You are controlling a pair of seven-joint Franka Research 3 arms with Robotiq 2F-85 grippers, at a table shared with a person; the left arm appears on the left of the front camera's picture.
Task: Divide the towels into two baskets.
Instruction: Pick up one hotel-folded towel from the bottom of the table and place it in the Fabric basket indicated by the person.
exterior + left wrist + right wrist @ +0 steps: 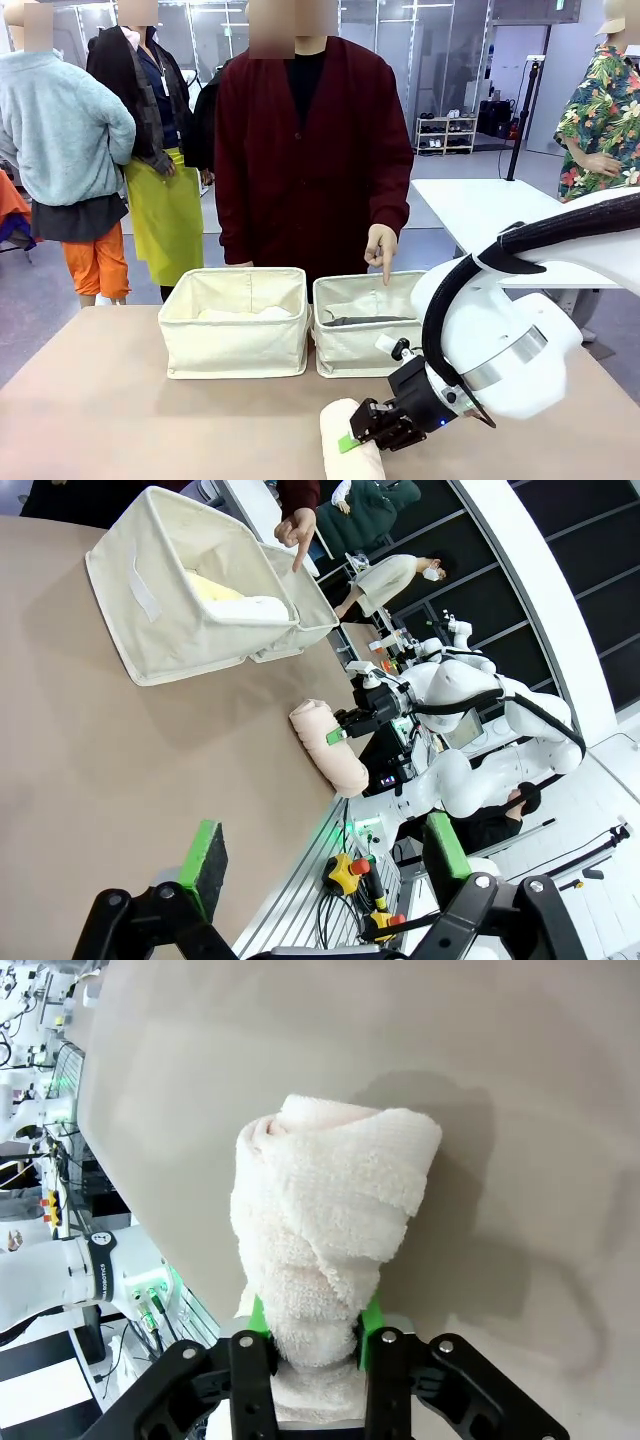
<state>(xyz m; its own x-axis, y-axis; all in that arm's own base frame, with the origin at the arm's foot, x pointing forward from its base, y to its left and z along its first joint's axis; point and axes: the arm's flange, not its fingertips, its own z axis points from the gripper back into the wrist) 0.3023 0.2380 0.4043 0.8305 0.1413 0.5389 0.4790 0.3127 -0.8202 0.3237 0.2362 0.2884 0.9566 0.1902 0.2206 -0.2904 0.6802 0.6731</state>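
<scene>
Cream-pink terry fills your right wrist view: the cream-pink towel (pixel 325 1250) is pinched between the green pads (pixel 368 1322) of the right gripper (pixel 312 1332), whose jaws are closing around the roll so the cloth bulges above and below them. In the front view you see that same right gripper (pixel 372 425) at about 5 o'clock, near the table's (pixel 120 400) close edge, with the towel (pixel 350 448) lying on the tan surface under it.

Look toward 12 o'clock and you find the two baskets side by side, touching or nearly so. The left basket (pixel 235 335) holds pale cloth, which your left wrist view resolves into a pale yellow towel (pixel 212 586) and a white towel (pixel 258 608) lying together inside. The right basket (pixel 362 338) holds a dark grey towel (pixel 368 320).

A person in a dark red cardigan stands behind the baskets, and the person's hand (pixel 381 248) points one finger down over the right basket.

Your left gripper (pixel 325 865) sits at 6 o'clock in its own view, jaws spread wide with nothing between the pads, above bare table
</scene>
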